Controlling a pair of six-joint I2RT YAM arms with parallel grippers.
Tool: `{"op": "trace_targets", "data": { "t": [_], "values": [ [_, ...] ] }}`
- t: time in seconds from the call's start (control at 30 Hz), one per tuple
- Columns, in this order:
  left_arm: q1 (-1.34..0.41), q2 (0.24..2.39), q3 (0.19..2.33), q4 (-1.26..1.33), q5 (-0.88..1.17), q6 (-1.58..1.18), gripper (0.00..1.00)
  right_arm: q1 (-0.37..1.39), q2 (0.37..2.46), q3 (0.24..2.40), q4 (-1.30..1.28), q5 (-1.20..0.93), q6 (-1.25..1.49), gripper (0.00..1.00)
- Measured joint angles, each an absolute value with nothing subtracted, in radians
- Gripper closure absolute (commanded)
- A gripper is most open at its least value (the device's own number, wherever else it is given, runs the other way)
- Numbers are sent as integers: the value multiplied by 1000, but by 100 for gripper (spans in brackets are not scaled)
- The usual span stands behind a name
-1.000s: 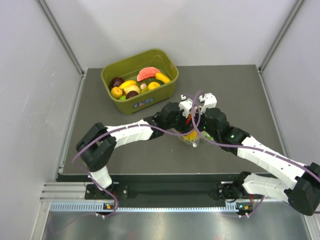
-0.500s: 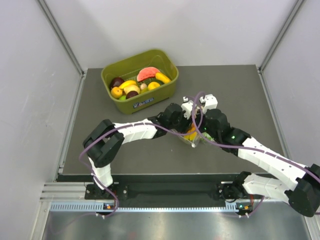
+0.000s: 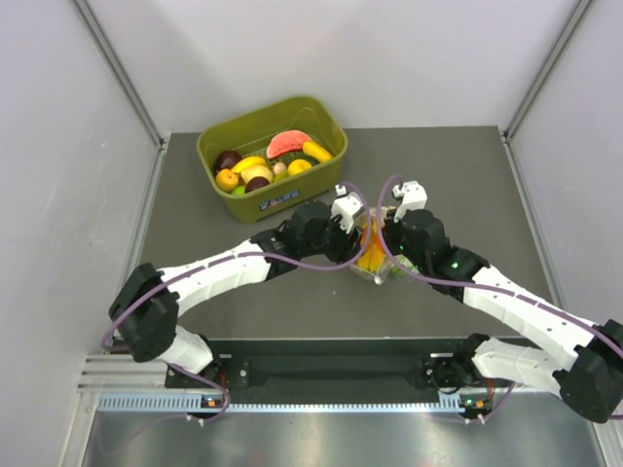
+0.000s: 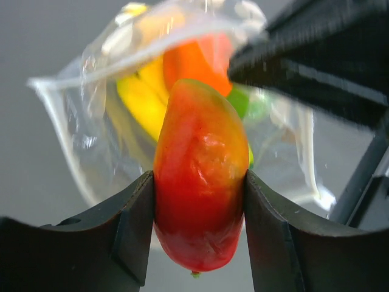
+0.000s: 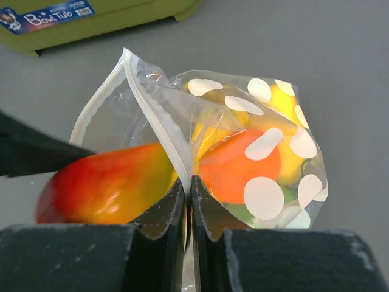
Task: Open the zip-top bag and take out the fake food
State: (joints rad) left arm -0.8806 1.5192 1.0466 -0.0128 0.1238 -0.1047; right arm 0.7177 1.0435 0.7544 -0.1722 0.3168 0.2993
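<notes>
The clear zip-top bag [image 5: 267, 146] with white oval dots stands open-mouthed on the grey table between both arms, also seen as the bag [image 3: 382, 268] from above. My right gripper [image 5: 188, 188] is shut on the bag's zip strip [image 5: 159, 125], pinching one lip. My left gripper [image 4: 199, 228] is shut on a red fake food piece [image 4: 200, 182] with a yellow-green top, held just outside the bag's mouth. Orange [image 5: 234, 164], yellow [image 4: 143, 97] and green [image 4: 238, 100] pieces stay inside the bag.
An olive-green tub [image 3: 321, 175] with several toy fruits, including a pink watermelon slice [image 3: 288, 143], stands at the back left. The dark table [image 3: 467, 185] ends in raised rails at both sides. White walls enclose the workspace.
The left gripper has closed on the red piece and drawn it leftward out of the bag's mouth. The left arm has stretched out higher. The right arm has held its pinch.
</notes>
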Motion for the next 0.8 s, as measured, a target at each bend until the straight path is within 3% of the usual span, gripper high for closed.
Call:
{"op": "trace_targets", "data": {
  "t": [0.37,0.8],
  "values": [
    [-847,1264,994,-178,80,-123,93,708,1044,754,-172,315,300,93],
    [-452,1250,1049,-173,83,-203,94,703,1042,753,-171,301,299,93]
  ]
}}
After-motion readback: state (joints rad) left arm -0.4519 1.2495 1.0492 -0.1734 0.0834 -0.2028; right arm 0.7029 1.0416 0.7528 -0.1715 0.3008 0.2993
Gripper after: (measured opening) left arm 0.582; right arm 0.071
